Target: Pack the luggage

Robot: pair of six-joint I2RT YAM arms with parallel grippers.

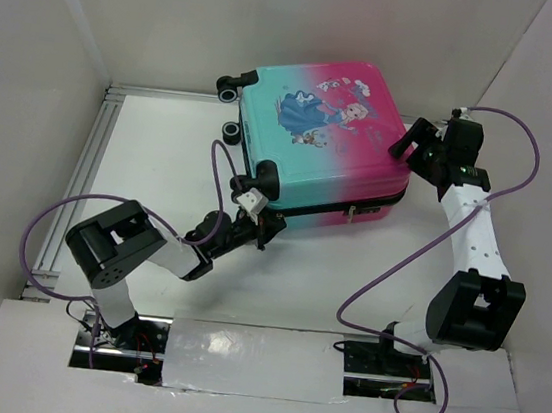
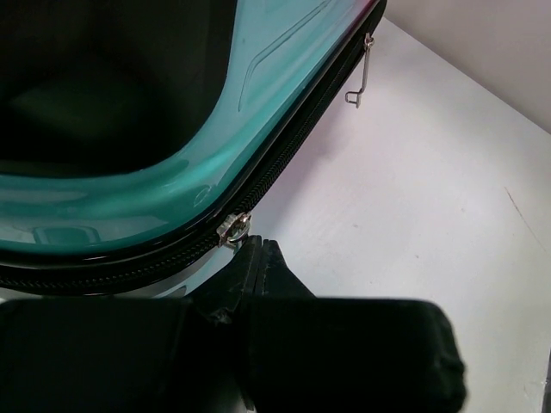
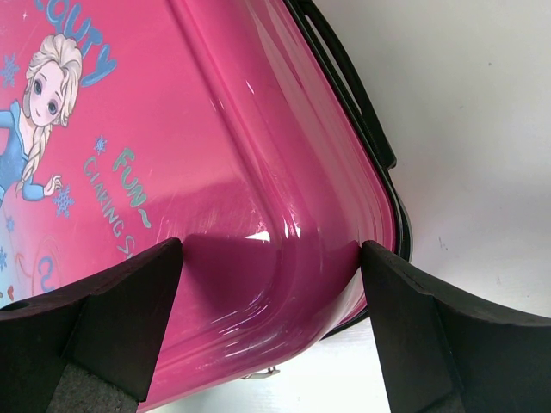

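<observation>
The luggage (image 1: 319, 146) lies flat and closed on the white table, teal at the left and pink at the right, with a princess print on top. My left gripper (image 1: 272, 224) is at its near teal corner. In the left wrist view the teal shell (image 2: 172, 185) fills the top left, and my left gripper (image 2: 258, 245) is shut right below the metal zipper slider (image 2: 234, 228); its pull tab is hidden between the pads. My right gripper (image 1: 407, 142) stands open, astride the pink corner (image 3: 258, 172), one finger on each side (image 3: 271, 249).
A second zipper pull (image 2: 359, 82) hangs free further along the zip. Black wheels (image 1: 230, 88) stick out at the luggage's far left. White walls close in the table (image 1: 349, 266) on three sides, with an aluminium rail (image 1: 84, 173) along the left.
</observation>
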